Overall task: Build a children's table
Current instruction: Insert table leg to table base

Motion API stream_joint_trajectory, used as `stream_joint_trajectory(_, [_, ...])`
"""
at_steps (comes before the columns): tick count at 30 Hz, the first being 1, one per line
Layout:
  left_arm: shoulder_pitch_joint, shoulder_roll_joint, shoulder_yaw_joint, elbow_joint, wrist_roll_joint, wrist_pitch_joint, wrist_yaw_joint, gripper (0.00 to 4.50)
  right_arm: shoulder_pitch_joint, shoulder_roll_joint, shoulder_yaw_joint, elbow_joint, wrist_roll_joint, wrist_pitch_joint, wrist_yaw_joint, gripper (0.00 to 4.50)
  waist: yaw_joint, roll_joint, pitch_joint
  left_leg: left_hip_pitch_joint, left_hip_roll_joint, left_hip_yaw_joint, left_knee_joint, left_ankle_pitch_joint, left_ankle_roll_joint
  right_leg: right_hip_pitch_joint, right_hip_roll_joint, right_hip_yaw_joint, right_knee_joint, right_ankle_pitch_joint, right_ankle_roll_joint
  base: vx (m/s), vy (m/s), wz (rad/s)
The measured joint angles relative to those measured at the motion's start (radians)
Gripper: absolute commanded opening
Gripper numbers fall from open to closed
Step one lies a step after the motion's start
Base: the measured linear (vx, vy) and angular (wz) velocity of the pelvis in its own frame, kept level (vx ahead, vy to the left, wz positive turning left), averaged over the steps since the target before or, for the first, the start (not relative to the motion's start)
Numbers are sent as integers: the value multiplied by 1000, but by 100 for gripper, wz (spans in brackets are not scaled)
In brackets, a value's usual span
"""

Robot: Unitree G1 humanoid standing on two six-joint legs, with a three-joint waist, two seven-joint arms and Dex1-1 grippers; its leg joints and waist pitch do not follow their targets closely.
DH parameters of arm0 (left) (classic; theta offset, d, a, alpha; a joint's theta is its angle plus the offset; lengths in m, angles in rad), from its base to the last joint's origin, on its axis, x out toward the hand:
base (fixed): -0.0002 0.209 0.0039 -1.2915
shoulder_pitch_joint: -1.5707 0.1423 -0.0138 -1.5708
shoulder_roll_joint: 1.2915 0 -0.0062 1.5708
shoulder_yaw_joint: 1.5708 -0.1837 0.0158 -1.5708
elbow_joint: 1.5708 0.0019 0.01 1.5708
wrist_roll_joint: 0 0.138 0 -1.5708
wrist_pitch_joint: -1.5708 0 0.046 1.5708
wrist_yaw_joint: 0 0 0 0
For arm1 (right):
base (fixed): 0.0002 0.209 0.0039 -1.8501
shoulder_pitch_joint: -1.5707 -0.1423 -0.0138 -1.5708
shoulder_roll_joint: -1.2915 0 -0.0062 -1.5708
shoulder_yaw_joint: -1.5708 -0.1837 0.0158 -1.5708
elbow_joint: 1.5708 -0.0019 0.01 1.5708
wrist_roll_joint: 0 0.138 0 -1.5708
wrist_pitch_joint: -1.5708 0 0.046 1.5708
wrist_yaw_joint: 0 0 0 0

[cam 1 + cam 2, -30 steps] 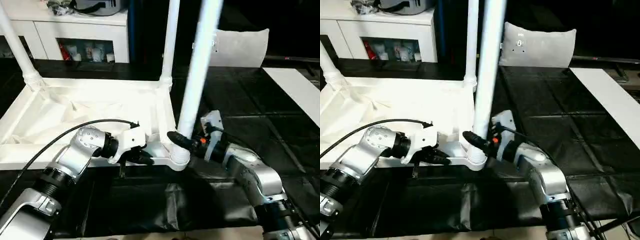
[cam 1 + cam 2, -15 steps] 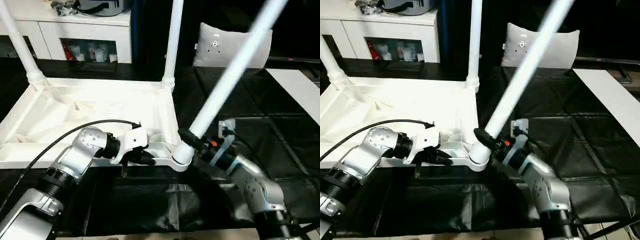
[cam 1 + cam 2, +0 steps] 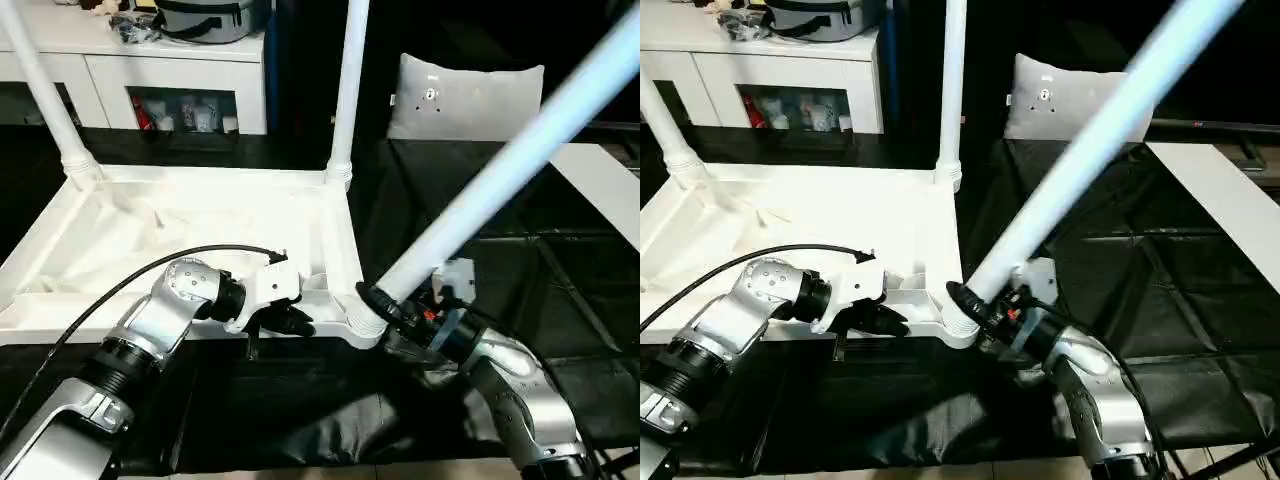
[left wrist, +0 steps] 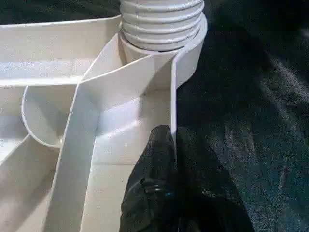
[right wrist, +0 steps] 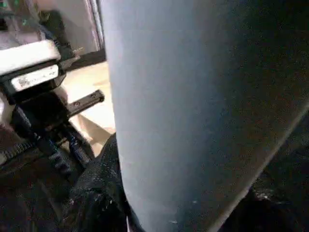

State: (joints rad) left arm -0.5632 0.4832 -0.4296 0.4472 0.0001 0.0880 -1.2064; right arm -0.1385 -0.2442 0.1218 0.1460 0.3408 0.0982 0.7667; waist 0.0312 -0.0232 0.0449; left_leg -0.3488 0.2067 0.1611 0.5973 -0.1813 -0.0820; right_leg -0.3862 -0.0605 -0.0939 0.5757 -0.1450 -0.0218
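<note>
1. Children's table top point(image 3: 200, 225) lies upside down on the black sheet point(image 3: 560, 270), ribbed underside up. Two legs stand in the sockets at its far corners: one at the far left point(image 3: 40, 85), one at the far right point(image 3: 350, 85).

2. Third leg point(image 3: 500, 175) has its ridged foot at the near right corner socket point(image 3: 360, 322) but leans steeply away to the right, well off upright.

3. Right gripper point(image 3: 385, 305) clasps this leg just above the foot, its fingers about half spread round the tube.

4. Left gripper point(image 4: 171, 193) is pinched tight on the top's near rim wall, just beside that same socket, one finger inside the wall and one outside, steadying the top.

5. The step in hand, as I judge it, is seating the third leg. To do it well:
 - Bring the leg upright until it lines up with the socket's axis and runs parallel to the two standing legs; pushing while tilted risks jamming it or levering the corner up.
 - Keep the left pinch firm so the top neither slides nor lifts.
 - Press straight down along the tube, turning if the ridges are a thread, until the collar sits flush.

6. The near left corner has no leg yet.
</note>
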Motion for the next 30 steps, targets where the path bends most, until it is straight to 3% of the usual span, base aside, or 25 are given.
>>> stream_joint_trajectory(8, [-14,19,-12,13,26,-32,-15,0,-159,-87,98,58,-76,70,129,189,-12,-15,-5,0,0,-4,1,0,0,1,0,-4,0,0,0,0,0,0])
stream_joint_trajectory(11, [-23,20,-20,21,27,-47,-35,0,-177,-106,107,63,-77,97,178,189,-12,-26,-8,0,0,-6,1,0,0,2,0,-5,0,-1,0,0,0,0])
stream_joint_trajectory(14, [-30,19,-22,36,26,-65,-57,0,-181,-118,111,61,-73,106,212,189,-10,-29,-8,0,0,-6,0,0,0,3,0,-5,-1,-2,1,0,0,0])
stream_joint_trajectory(20, [-73,14,-39,101,37,-106,-76,0,-181,-122,112,51,-72,114,224,189,-1,-28,-5,0,0,-7,-2,-1,0,2,0,-6,-1,-4,2,0,0,0])
stream_joint_trajectory(26, [-97,21,-41,137,44,-106,-74,0,-174,-83,110,54,-78,109,165,189,-6,-26,-1,1,0,-10,-2,-1,0,3,0,-10,-3,-4,2,0,0,0])
stream_joint_trajectory(28, [-92,29,-34,125,42,-78,-69,0,-168,-57,104,61,-82,96,129,189,-21,-19,5,3,2,-19,-2,-1,0,7,-1,-27,-18,-4,2,0,0,0])
stream_joint_trajectory(30, [-60,45,-5,72,37,-25,-50,0,-164,-17,98,67,-95,84,82,189,-40,-10,11,2,4,-30,-5,-1,0,23,-6,-52,-35,-4,2,0,0,0])
